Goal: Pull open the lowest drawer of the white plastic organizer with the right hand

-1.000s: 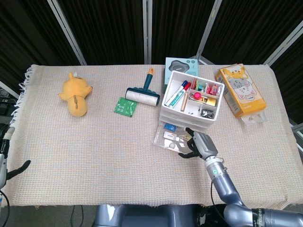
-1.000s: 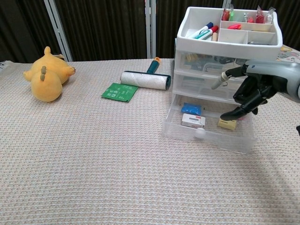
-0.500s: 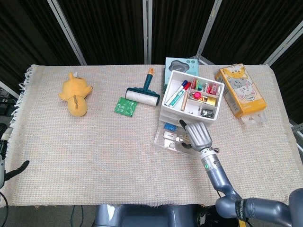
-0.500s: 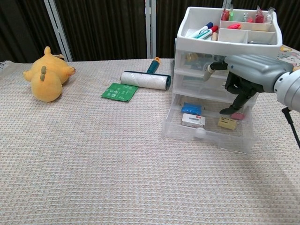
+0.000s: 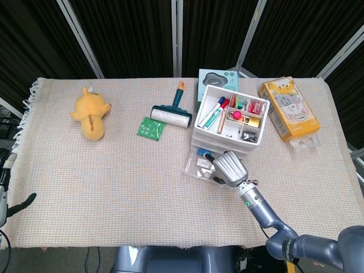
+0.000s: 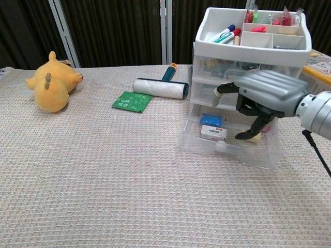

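The white plastic organizer [image 5: 223, 135] [image 6: 248, 51] stands right of the table's centre, with pens in its top tray. Its clear lowest drawer [image 5: 195, 166] [image 6: 227, 153] is pulled out toward me, showing a blue pack [image 6: 211, 120] and a white box [image 6: 213, 133]. My right hand [image 5: 228, 167] [image 6: 264, 94] hovers over the drawer's right half, palm down. Its fingers [image 6: 247, 134] bend down into the drawer and hold nothing; the thumb points left. Only a sliver of my left hand [image 5: 7, 190] shows at the head view's left edge.
A yellow plush [image 5: 91, 112] lies far left. A lint roller [image 5: 170, 114] and a green packet [image 5: 150, 128] lie left of the organizer. Behind it is a teal box [image 5: 215, 79]; an orange tissue box [image 5: 289, 108] stands to its right.
My right hand has moved left and down from the drawer's front right corner to above its right half. The drawer stays pulled out as before.
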